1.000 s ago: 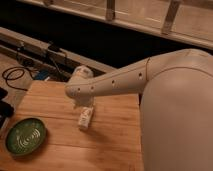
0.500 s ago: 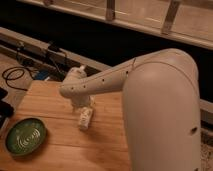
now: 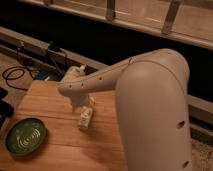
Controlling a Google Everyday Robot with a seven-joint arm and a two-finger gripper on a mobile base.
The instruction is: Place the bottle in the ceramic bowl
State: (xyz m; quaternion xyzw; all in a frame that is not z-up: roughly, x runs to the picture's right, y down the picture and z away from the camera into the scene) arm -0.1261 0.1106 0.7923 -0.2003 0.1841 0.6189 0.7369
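Observation:
The bottle (image 3: pixel 86 119), small and whitish, lies on the wooden table (image 3: pixel 55 105) near its middle. My gripper (image 3: pixel 83 103) hangs at the end of the white arm (image 3: pixel 100 82), pointing down right above the bottle's far end. It stands open, and the arm hides most of it. The bottle rests on the wood and is not lifted. The ceramic bowl (image 3: pixel 26 136), round, green and swirl-marked inside, sits at the table's front left corner, well to the left of the bottle and the gripper.
The arm's big white elbow (image 3: pixel 155 115) fills much of the right side and covers that part of the table. Behind the table run a dark rail and black cables (image 3: pixel 15 75) on the floor. A dark object (image 3: pixel 4 110) pokes in at the left edge.
The arm has swung in, its elbow baring more of the right edge, and the gripper has come down closer over the bottle. Bottle and bowl have not moved.

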